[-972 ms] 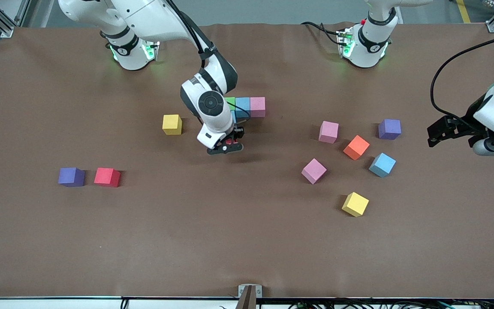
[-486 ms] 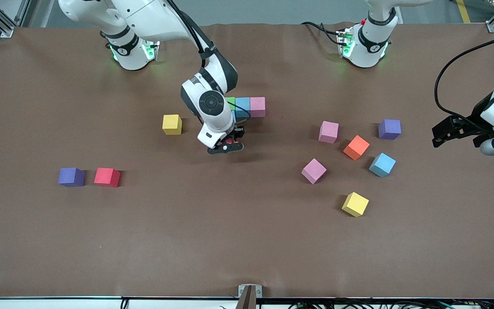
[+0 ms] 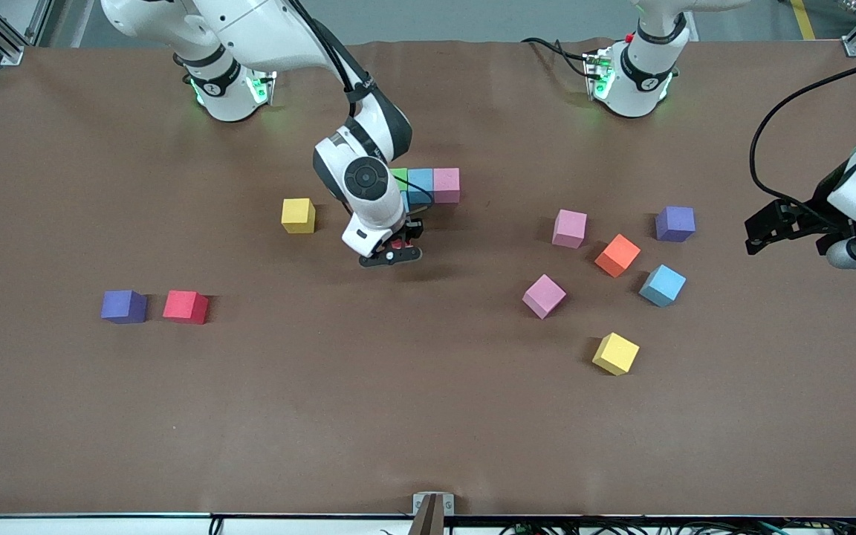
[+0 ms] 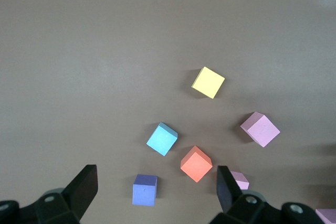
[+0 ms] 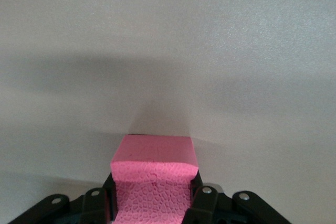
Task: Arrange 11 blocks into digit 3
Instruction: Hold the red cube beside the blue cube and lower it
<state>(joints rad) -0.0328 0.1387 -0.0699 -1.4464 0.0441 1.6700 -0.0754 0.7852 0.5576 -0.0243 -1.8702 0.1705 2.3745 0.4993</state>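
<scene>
My right gripper (image 3: 397, 249) is shut on a red block (image 5: 153, 174), which looks deep pink in the right wrist view. It hangs low over the table beside a row of green (image 3: 399, 176), light blue (image 3: 420, 186) and pink (image 3: 446, 185) blocks. The arm hides part of that row. My left gripper (image 3: 759, 230) stands open and holds nothing, up over the left arm's end of the table. In the left wrist view its gripper (image 4: 156, 184) frames loose blocks below: orange (image 4: 196, 163), light blue (image 4: 161, 139), pink (image 4: 260, 129) and yellow (image 4: 208, 82).
Loose blocks: yellow (image 3: 299, 215), red (image 3: 186, 306), pink (image 3: 570, 227), orange (image 3: 617, 255), light blue (image 3: 662, 285), pink (image 3: 544, 296), yellow (image 3: 616, 354). One purple cube (image 3: 124, 306) lies beside the red one, another (image 3: 675, 224) beside the orange.
The left arm has shifted slightly at its end of the table, its gripper still open. The right arm and the held block have not moved.
</scene>
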